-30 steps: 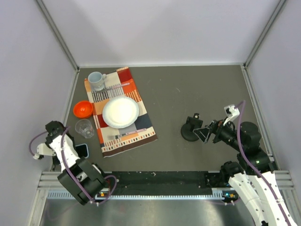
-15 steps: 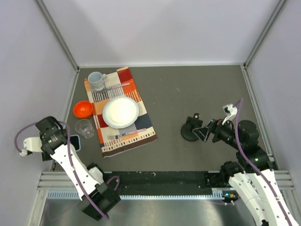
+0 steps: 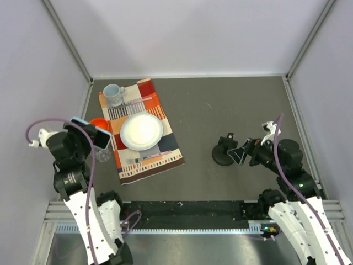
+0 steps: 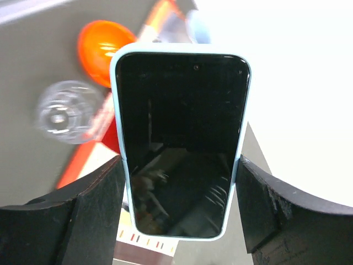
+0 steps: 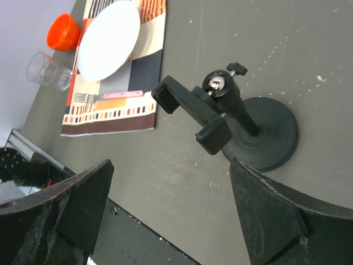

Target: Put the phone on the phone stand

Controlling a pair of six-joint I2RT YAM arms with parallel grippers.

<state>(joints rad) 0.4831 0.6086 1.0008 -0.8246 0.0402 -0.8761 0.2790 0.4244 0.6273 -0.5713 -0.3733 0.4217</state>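
Observation:
The phone [image 4: 182, 138], black screen with a light blue edge, sits between my left gripper's fingers [image 4: 88, 212], which press on its two long sides. From above, the left gripper [image 3: 87, 136] holds the phone [image 3: 91, 131] up in the air over the table's left side, above the orange bowl. The black phone stand [image 3: 223, 153] rests on its disc base at the right middle of the table. My right gripper [image 3: 243, 153] hovers just right of it, jaws open and empty. In the right wrist view the phone stand [image 5: 220, 113] with its clip lies ahead of the right gripper [image 5: 171, 168].
A striped placemat [image 3: 148, 157] carries a white plate [image 3: 142, 131], a fork and a grey mug [image 3: 113, 94]. An orange bowl [image 3: 95, 125] and a clear glass [image 3: 102, 155] stand left of the mat. Side walls close in on the table at left and right.
My left arm has lifted the phone off the table's near left corner and swung it up and forward over the bowl and glass. The right arm has hardly moved.

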